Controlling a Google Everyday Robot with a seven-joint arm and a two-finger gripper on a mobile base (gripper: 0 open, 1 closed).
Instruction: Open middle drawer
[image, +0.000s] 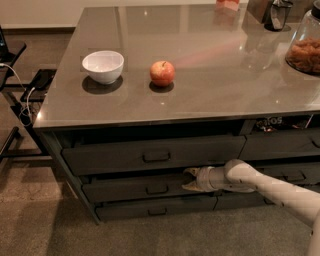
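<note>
The middle drawer (125, 190) is the wide dark grey front in the left stack under the counter, with a small black loop handle (156, 189) at its centre. A dark gap runs along its top edge. My gripper (188, 180) reaches in from the right on a white arm and sits at the right end of this drawer's front, to the right of the handle. Its two fingertips stand apart, one at the drawer's top edge and one lower on the front. It is open and holds nothing.
A taller drawer (150, 155) lies above and a low one (155, 211) below. Narrower drawers (280, 145) sit to the right. On the countertop (210, 100) stand a white bowl (103, 66), an apple (162, 73) and a jar (305, 47). Black stands (20, 95) are at left.
</note>
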